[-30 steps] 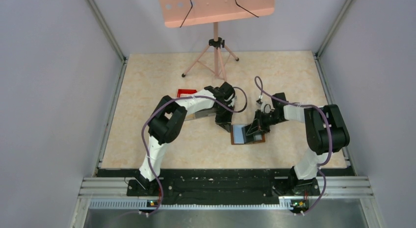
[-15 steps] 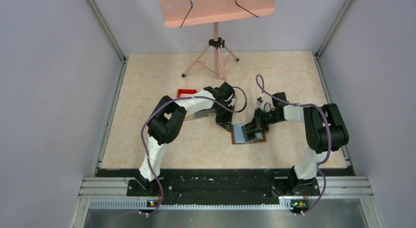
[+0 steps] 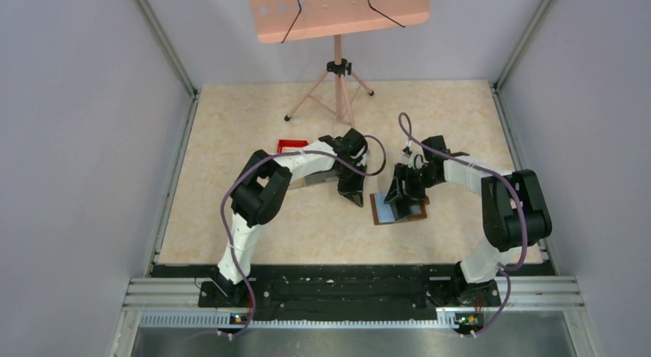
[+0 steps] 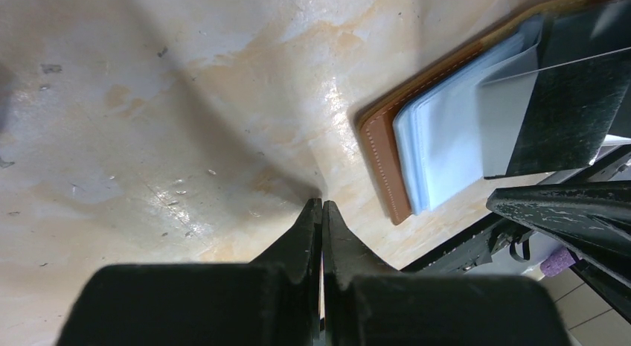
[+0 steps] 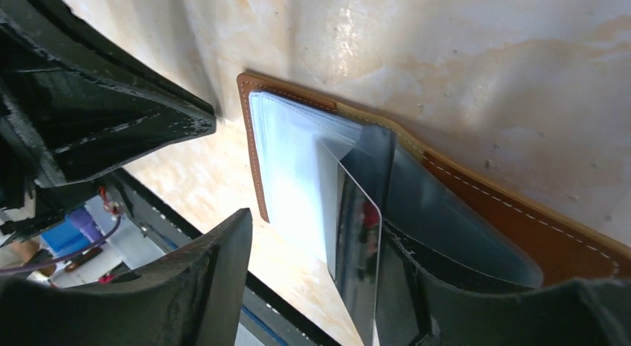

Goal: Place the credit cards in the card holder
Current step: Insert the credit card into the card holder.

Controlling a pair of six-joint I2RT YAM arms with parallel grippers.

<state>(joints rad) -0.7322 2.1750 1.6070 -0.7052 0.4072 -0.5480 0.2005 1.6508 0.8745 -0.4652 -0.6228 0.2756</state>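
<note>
The card holder [image 3: 384, 211] lies open on the table, a brown leather wallet [image 5: 551, 234] with clear inner sleeves [image 4: 446, 145]. One of the clear sleeves stands up in it, looking dark from reflections, leaning against one finger of my right gripper [image 5: 320, 234]. That gripper is open around the raised sleeve, with a wide gap on the other side. In the top view the right gripper [image 3: 401, 190] hangs over the wallet's back edge. My left gripper [image 4: 321, 204] is shut and empty, its tip on the bare table just left of the wallet [image 4: 383, 152]. No cards show.
A small red tray [image 3: 292, 145] lies behind the left arm. A pink music stand [image 3: 338, 73] stands at the back of the table. The black front rail [image 3: 345, 276] with both arm bases runs along the near edge.
My right gripper has opened and let go of the wallet's clear sleeve. The wallet has shifted a little to the right and turned slightly. The left gripper stayed shut in place.
</note>
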